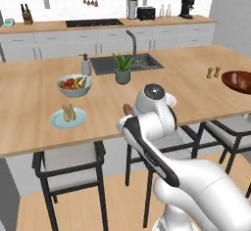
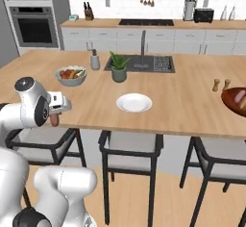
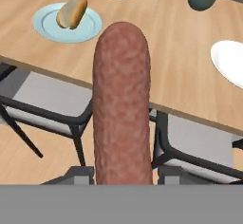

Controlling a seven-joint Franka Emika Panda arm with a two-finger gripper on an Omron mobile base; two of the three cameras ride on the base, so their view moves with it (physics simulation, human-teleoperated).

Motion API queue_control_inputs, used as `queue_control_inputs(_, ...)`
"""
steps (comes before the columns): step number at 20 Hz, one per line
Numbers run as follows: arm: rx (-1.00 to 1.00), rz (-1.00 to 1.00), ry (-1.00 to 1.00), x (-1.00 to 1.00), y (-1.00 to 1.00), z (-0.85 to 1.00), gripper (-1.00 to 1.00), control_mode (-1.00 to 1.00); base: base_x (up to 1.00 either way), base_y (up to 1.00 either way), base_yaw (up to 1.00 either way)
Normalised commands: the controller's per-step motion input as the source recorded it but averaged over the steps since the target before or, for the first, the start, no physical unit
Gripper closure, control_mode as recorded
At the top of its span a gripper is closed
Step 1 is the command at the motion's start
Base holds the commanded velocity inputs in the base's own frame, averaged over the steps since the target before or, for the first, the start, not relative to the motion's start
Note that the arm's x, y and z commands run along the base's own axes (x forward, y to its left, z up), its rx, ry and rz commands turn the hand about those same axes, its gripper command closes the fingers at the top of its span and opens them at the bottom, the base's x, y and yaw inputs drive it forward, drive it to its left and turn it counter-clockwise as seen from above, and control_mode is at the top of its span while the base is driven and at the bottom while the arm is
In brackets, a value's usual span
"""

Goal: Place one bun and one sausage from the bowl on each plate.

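Reddish-brown sausage (image 3: 122, 104) rides in the robot's tool (image 2: 56, 117), clamped between the closed fingers, on its way to a plate.

Held out beyond the near edge of the wooden surface (image 1: 29, 98), above the stools, the sausage sits between the two plates. The pale blue plate (image 1: 68, 118), just in front of the fruit bowl (image 1: 74, 85), carries a bun with no sausage tucked in yet, so that serving isn't done. The white plate (image 2: 134, 103), in front of the potted plant (image 2: 118, 67), is bare and needs both a bun and a sausage. The wide dark wooden bowl (image 2: 234, 99) sits well off at the far right end of the surface, with at least one item left inside. Roughly a quarter of the job looks complete.
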Motion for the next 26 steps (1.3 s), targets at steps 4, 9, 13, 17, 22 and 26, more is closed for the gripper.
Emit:
queue_control_inputs(4,0.00,0.00,0.00,0.00,0.00,0.00,1.00,1.00,0.92,0.00,-0.09)
queue_control_inputs(9,0.00,-0.02,0.00,0.06,0.20,0.00,1.00,-1.00,0.50,0.53,-0.07)
queue_control_inputs(13,0.00,-0.14,0.06,0.57,1.00,0.00,1.00,-1.00,0.00,0.00,0.00)
queue_control_inputs(17,0.00,-0.20,0.28,0.95,1.00,-0.07,1.00,-1.00,0.00,0.00,0.00)
queue_control_inputs(22,0.02,-0.22,0.47,0.80,1.00,-0.33,1.00,-1.00,0.00,0.00,0.00)
queue_control_inputs(26,-0.01,-0.08,0.41,0.42,0.83,-0.28,1.00,-1.00,0.00,0.00,0.00)
